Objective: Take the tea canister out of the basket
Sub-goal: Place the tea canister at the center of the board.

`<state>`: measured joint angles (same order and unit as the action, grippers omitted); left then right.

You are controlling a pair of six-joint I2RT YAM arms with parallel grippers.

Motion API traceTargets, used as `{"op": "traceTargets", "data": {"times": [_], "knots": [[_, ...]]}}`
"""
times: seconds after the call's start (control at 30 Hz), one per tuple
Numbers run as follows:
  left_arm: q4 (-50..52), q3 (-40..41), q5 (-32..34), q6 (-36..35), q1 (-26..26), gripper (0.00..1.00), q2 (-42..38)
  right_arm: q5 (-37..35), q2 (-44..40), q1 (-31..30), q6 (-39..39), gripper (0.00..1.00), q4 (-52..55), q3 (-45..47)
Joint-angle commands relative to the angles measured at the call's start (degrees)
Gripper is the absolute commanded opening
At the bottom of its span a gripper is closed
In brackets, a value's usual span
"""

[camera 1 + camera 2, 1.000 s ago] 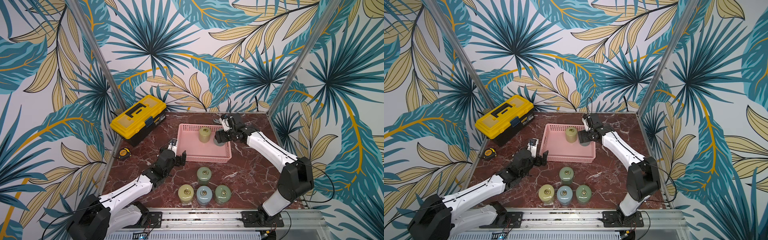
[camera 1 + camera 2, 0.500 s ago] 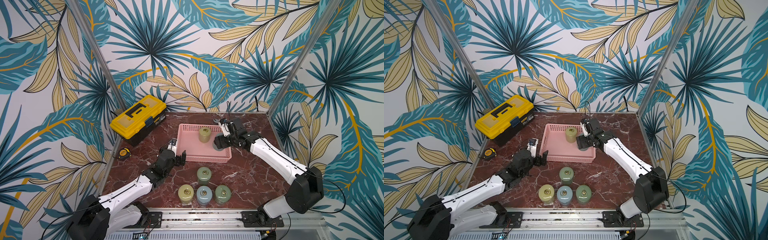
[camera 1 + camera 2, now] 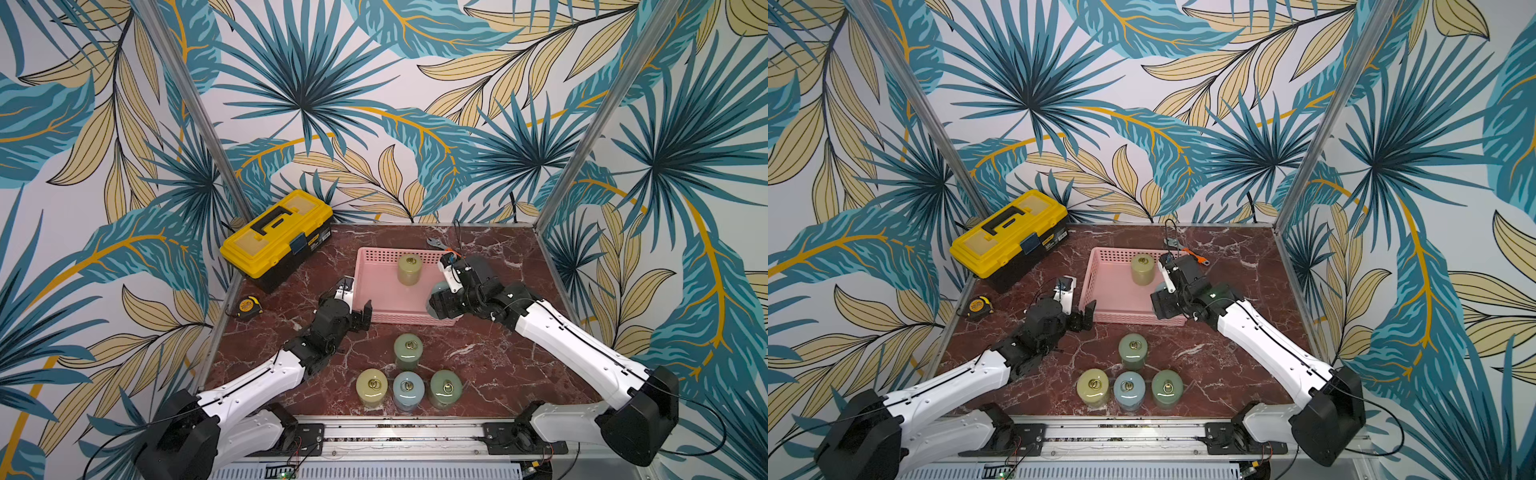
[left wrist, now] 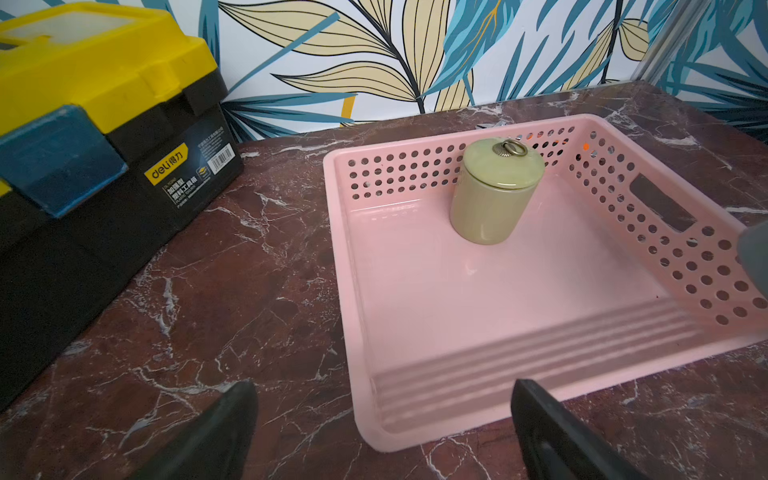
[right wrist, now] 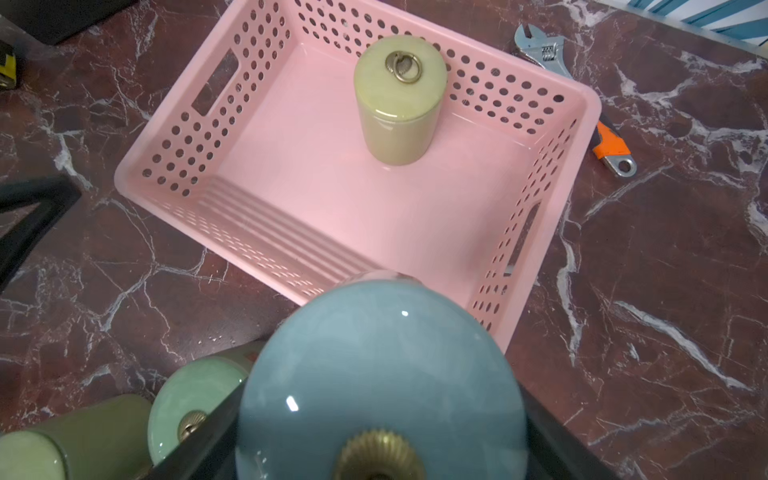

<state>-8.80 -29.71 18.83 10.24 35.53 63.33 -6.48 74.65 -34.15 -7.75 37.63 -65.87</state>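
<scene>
The pink basket (image 3: pixel 362 286) (image 3: pixel 1090 286) sits mid-table. An olive tea canister (image 3: pixel 409 269) (image 4: pixel 494 195) (image 5: pixel 399 112) stands upright inside it near the back wall. A blue tea canister (image 3: pixel 436 289) (image 3: pixel 1160 286) (image 5: pixel 380 361) hangs above the basket's front right corner, with my right gripper (image 3: pixel 440 297) (image 5: pixel 379 415) shut on its sides. Its lid and brass knob face the right wrist camera. My left gripper (image 3: pixel 357 300) (image 4: pixel 382 399) stands open at the basket's front left corner, nothing between its fingers.
Several canisters (image 3: pixel 408 351) stand on the marble table in front of the basket. A yellow-and-black toolbox (image 3: pixel 276 237) sits back left, a tape measure (image 3: pixel 248 305) at the left edge, a wrench (image 5: pixel 540 52) behind the basket.
My right gripper has carried the blue canister from the basket's back right toward its front right corner. The left arm has not moved.
</scene>
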Motion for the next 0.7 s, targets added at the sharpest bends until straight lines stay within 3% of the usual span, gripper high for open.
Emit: {"op": "traceTargets", "data": {"times": [0.0, 0.67], "knots": [[-1.22, 1.41, -0.13, -0.66, -0.22, 1.00, -0.60, -2.83, -3.07, -1.61, -2.14, 0.42, -0.26, 1.60], [-1.31, 1.40, -0.22, -0.55, -0.21, 1.00, -0.23, -7.09, -9.50, -9.74, -10.40, 0.42, 0.27, 11.25]]}}
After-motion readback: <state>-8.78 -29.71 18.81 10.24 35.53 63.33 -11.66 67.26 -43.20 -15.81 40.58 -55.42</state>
